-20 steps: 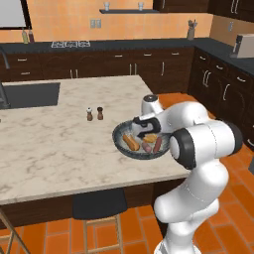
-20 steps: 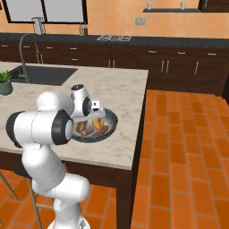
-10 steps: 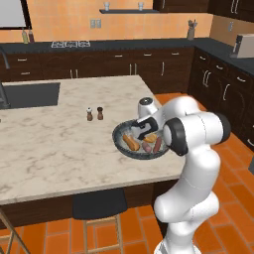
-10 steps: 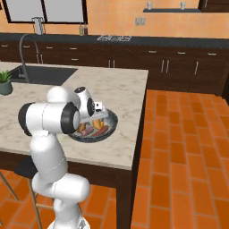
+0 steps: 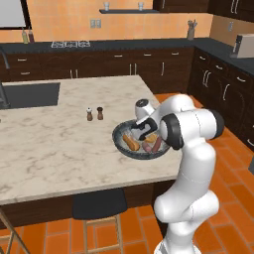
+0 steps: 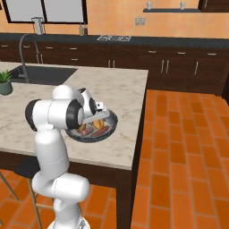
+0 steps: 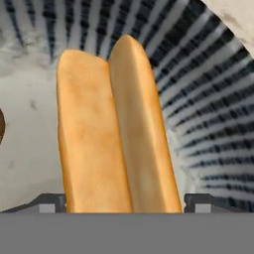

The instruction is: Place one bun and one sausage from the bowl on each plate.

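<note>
The wide dark bowl (image 5: pixel 119 144) (image 6: pixel 112 127) sits near the island's right front corner. It holds buns and sausages, among them a bun (image 5: pixel 130 142) and a reddish sausage (image 5: pixel 158 144) (image 6: pixel 101 131). My gripper (image 5: pixel 144 132) (image 6: pixel 99 117) is down inside the bowl. In the hand view a split golden bun (image 7: pixel 114 134) lies on the bowl's ribbed wall (image 7: pixel 208 99). My gripper (image 7: pixel 126 203) straddles it, one fingertip (image 7: pixel 49 203) close beside each long side, with a thin gap still showing. The bun rests in the bowl. The plates are out of view.
Two small shakers (image 5: pixel 95 114) stand on the marble island (image 5: pixel 49 149) left of the bowl. A sink (image 5: pixel 30 94) is at the far left, with a potted plant (image 6: pixel 5 82) beside it. A stool (image 5: pixel 99 204) stands under the front edge. Orange tiled floor lies to the right.
The arm has swung its elbow round and the hand has dropped lower into the bowl. The fingers have narrowed a little around the bun.
</note>
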